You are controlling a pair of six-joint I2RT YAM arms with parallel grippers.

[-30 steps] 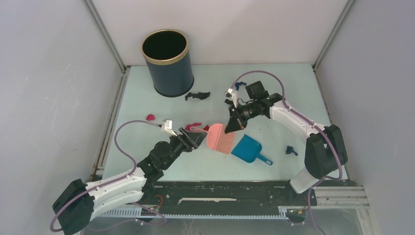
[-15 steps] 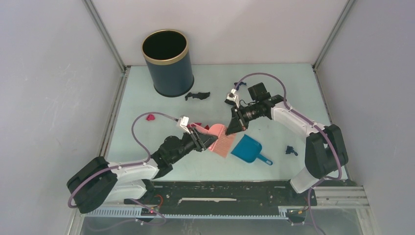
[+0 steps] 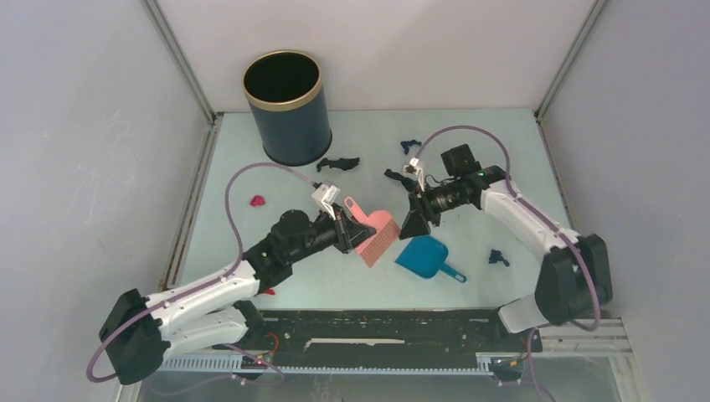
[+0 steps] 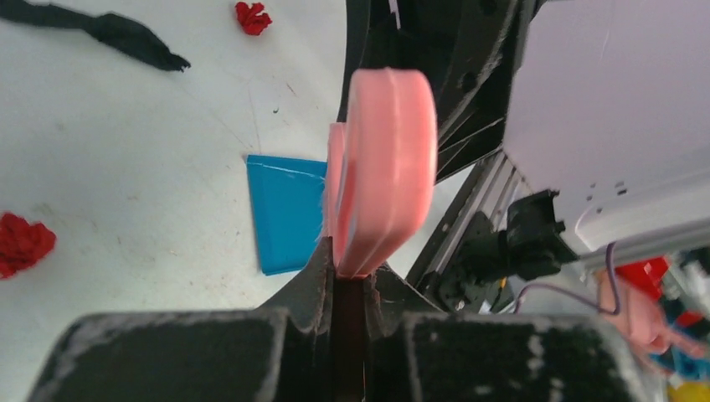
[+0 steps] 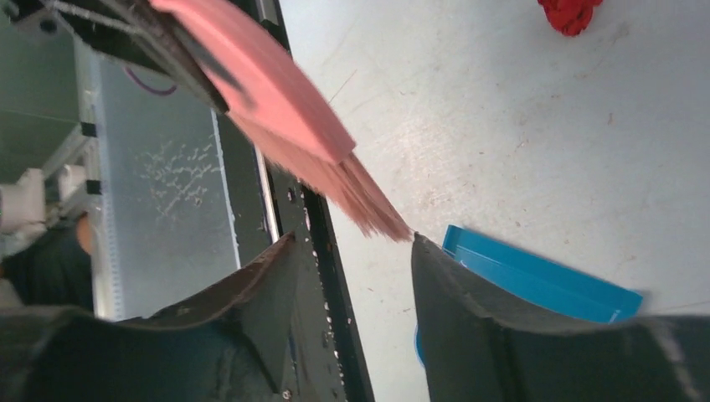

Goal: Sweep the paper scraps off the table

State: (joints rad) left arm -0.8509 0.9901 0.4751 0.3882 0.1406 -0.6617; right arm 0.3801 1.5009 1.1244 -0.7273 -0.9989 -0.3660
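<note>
My left gripper (image 3: 348,229) is shut on the head of the pink hand brush (image 3: 378,235); in the left wrist view the brush (image 4: 385,176) rises from between the closed fingers. To the brush's right, my right gripper (image 3: 415,223) stands open and holds nothing; the brush's bristles (image 5: 368,205) end just off its fingertips. The blue dustpan (image 3: 424,255) lies flat beside both. Paper scraps lie scattered on the table (image 3: 502,159): a black one (image 3: 337,163), a red one (image 3: 258,201), and dark blue ones (image 3: 409,145) (image 3: 498,257). Red scraps (image 4: 23,243) (image 5: 569,12) also show in the wrist views.
A dark blue round bin (image 3: 285,109) with a gold rim stands at the back left. White walls and grey rails edge the table. A black rail (image 3: 377,331) runs along the near edge by the arm bases.
My left gripper reached the brush and shut on its head. My right gripper let go of the brush, opened and drew back to the right. The brush now tilts up.
</note>
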